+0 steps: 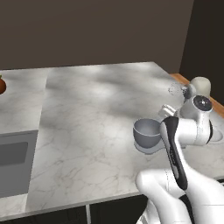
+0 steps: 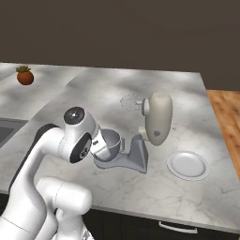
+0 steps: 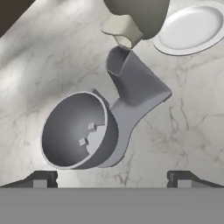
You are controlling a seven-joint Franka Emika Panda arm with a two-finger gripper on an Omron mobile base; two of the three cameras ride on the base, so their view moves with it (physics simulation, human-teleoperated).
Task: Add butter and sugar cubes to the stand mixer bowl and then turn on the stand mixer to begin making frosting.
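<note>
The grey stand mixer bowl (image 3: 74,131) (image 1: 146,132) (image 2: 111,142) sits on the stand mixer's flat grey base (image 2: 127,162). Two small pale sugar cubes (image 3: 91,127) lie on its bottom. The stand mixer (image 2: 158,117) has its cream head (image 1: 200,86) tilted up, and its wire whisk (image 2: 130,101) hangs clear of the bowl. My gripper (image 3: 113,179) hovers above the bowl's near side, open, with nothing between its fingertips (image 3: 43,179). The butter is out of view.
A flat white plate (image 2: 188,165) (image 3: 192,26) lies right of the mixer. A sink (image 1: 13,162) is set into the counter at the left. A small potted plant (image 2: 25,76) stands far back left. A wooden surface (image 2: 227,112) borders the counter's right edge.
</note>
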